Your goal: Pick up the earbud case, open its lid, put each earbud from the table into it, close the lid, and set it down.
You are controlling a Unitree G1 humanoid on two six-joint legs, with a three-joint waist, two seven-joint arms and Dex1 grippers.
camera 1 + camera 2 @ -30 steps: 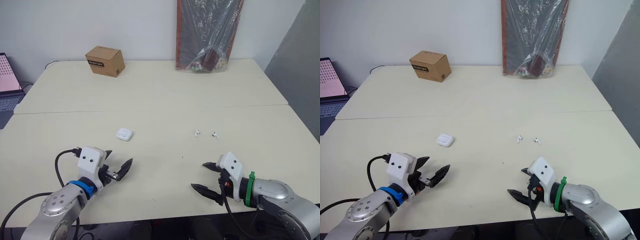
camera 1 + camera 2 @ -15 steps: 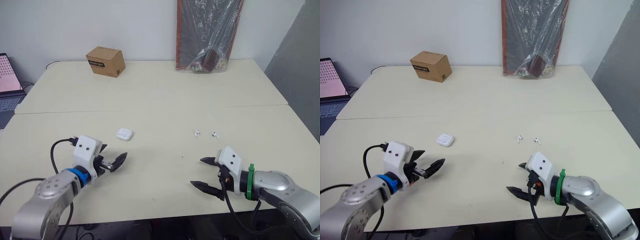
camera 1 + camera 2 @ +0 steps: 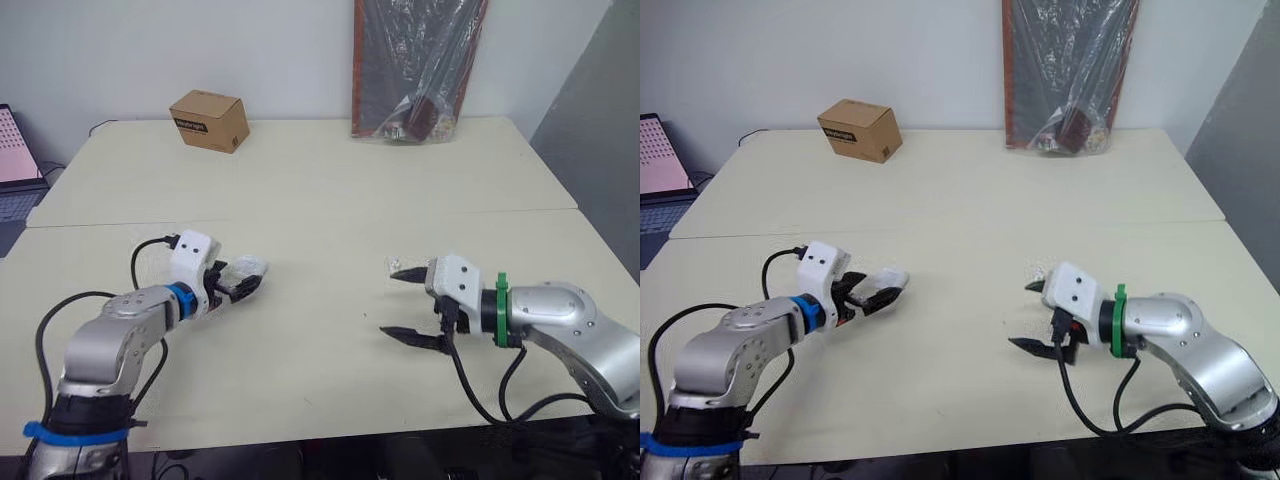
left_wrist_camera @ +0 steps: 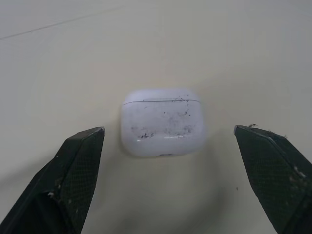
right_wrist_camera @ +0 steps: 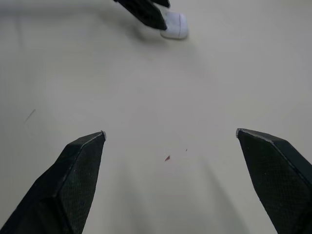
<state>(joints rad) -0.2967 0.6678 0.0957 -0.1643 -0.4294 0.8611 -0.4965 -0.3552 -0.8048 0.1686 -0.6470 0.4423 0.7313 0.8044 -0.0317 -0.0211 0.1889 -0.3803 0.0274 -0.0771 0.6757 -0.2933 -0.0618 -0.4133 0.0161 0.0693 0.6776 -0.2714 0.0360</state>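
**Step in hand:** pick-up of the earbud case (image 4: 162, 122) by the left jaws.

**Position.** The left jaws are spread wide and straddle the case. One of the fingertips (image 4: 78, 161) is placed on each side, with a clear gap to the case on both, and nothing is gripped. The right jaws are likewise spread wide and empty. They are held over the surface (image 3: 320, 180) at about 3 o'clock of the case, well apart from it.

**Procedure, as judged from this position:**
1. The left jaws should be advanced a little, so that the pads are brought level with the middle of the case rather than its near edge.
2. The tips should be lowered until just clear of the surface, since the case lies flat and low.
3. The jaws should be closed slowly on the two sides facing the tips. The shell is smooth and rounded, so an off-centre pinch is likely to squirt it out.
4. The lid seam should be left uncovered, so that the lid can be reached afterwards.

**Description of the case.** A small, glossy white shell is seen, rounded at every corner and marked with dark scuffs and specks on its upper face. It lies flat with the lid shut. The seam is seen as a thin line near the end facing away from the left wrist. A cardboard box (image 3: 210, 121) stands at about 11 o'clock of the case, well apart.
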